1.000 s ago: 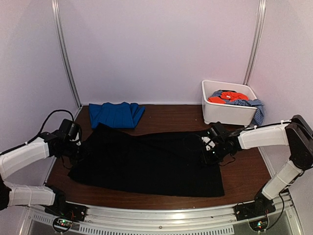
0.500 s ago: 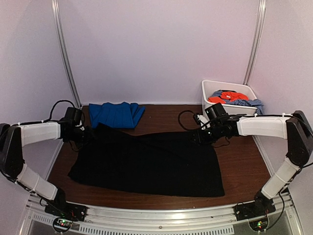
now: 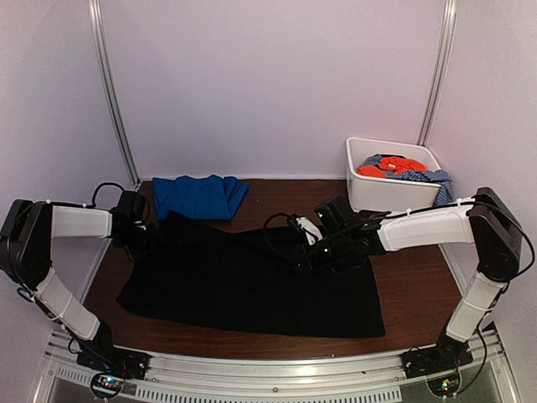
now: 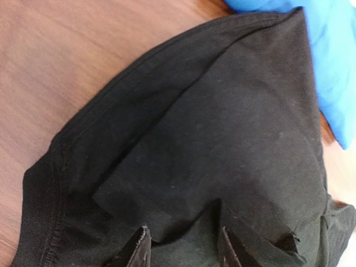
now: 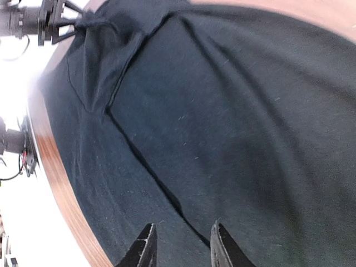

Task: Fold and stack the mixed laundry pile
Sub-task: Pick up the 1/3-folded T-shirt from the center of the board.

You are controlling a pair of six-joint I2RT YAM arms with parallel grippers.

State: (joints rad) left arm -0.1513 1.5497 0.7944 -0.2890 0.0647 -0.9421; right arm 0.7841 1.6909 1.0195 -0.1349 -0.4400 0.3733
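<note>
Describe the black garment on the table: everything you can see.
The black garment is plain, matte, soft knit cloth with a stitched hem, spread nearly flat across the brown table, much the largest piece there. A flap along its far side is folded over onto itself, leaving a diagonal edge and shallow creases. Its far left corner overlaps or touches the blue garment. The left gripper straddles cloth at that corner, grip unclear; the right gripper hovers part open above the cloth near the middle.
</note>
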